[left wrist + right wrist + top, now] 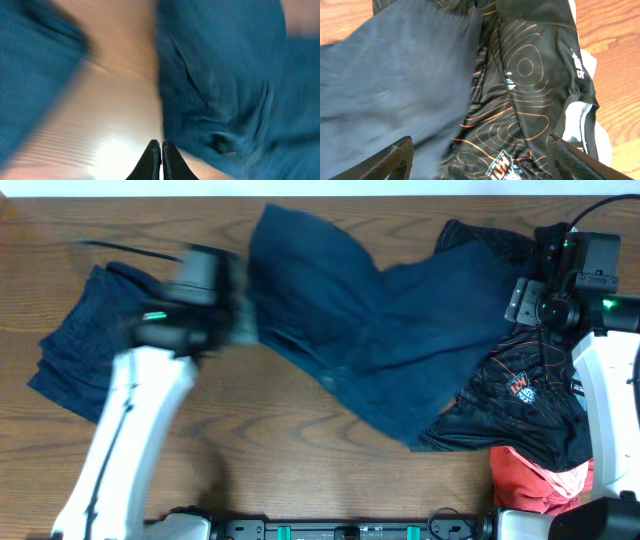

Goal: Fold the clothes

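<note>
A large dark blue garment [385, 325] lies spread across the middle of the wooden table; it also shows in the left wrist view [225, 85] and the right wrist view [390, 90]. A folded dark blue piece [80, 345] lies at the left. A black jersey with orange lines [525, 395] lies at the right, partly under the blue garment, and fills much of the right wrist view [530, 85]. My left gripper [161, 147] is shut on the blue garment's edge, over bare table, blurred by motion. My right gripper [480, 160] is open above the jersey.
A red garment [535, 480] lies at the front right, next to the right arm's base. A white cloth [587, 125] shows under the jersey's edge. Bare wood [300, 450] lies in front of the blue garment.
</note>
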`<state>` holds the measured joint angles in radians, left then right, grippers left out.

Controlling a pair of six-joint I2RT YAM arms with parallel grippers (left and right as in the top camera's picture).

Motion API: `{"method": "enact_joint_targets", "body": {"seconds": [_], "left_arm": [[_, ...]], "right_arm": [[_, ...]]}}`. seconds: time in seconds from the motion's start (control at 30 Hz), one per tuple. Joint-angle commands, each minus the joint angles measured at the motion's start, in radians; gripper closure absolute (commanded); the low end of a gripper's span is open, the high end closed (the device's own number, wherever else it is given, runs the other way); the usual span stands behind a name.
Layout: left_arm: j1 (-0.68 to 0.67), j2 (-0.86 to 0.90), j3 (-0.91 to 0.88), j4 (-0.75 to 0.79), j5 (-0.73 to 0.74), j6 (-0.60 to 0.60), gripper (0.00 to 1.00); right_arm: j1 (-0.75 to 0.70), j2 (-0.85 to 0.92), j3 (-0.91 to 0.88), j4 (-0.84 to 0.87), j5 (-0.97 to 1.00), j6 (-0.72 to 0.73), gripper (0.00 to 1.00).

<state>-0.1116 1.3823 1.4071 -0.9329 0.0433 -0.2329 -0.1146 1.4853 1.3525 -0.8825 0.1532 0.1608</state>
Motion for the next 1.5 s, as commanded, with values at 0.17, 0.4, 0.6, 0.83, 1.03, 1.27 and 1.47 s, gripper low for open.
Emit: {"method": "enact_joint_targets", "body": {"seconds": [0.17,0.4,0.6,0.83,1.03,1.27,1.47], "left_arm": [[0.365,0.002,0.007,0.016,-0.062,0.070,0.94],[0.411,0.030,0.000,-0.079,0.306,-0.001,0.94],[0.284,0.084,-0.080,-0.097,0.324,-0.001,0.37],[0.194,0.259,-0.147,0.017,0.118,-0.001,0.33],[0.190,0.422,-0.147,0.161,0.064,-0.001,0.28],[0.188,0.566,-0.147,0.218,0.091,-0.001,0.27],[0.188,0.638,-0.147,0.227,0.110,0.010,0.81]], "right_arm": [[-0.010,-0.021,0.007,-0.027,-0.024,0.001,0.16],[-0.009,-0.013,0.005,-0.034,-0.120,-0.061,0.16],[-0.009,-0.008,0.005,-0.043,-0.128,-0.061,0.15],[-0.009,-0.008,0.005,-0.063,-0.128,-0.062,0.13],[-0.009,-0.008,0.005,-0.079,-0.127,-0.061,0.13],[-0.009,-0.008,0.005,-0.078,-0.127,-0.061,0.13],[-0.009,-0.008,0.005,-0.079,-0.128,-0.061,0.13]]}}
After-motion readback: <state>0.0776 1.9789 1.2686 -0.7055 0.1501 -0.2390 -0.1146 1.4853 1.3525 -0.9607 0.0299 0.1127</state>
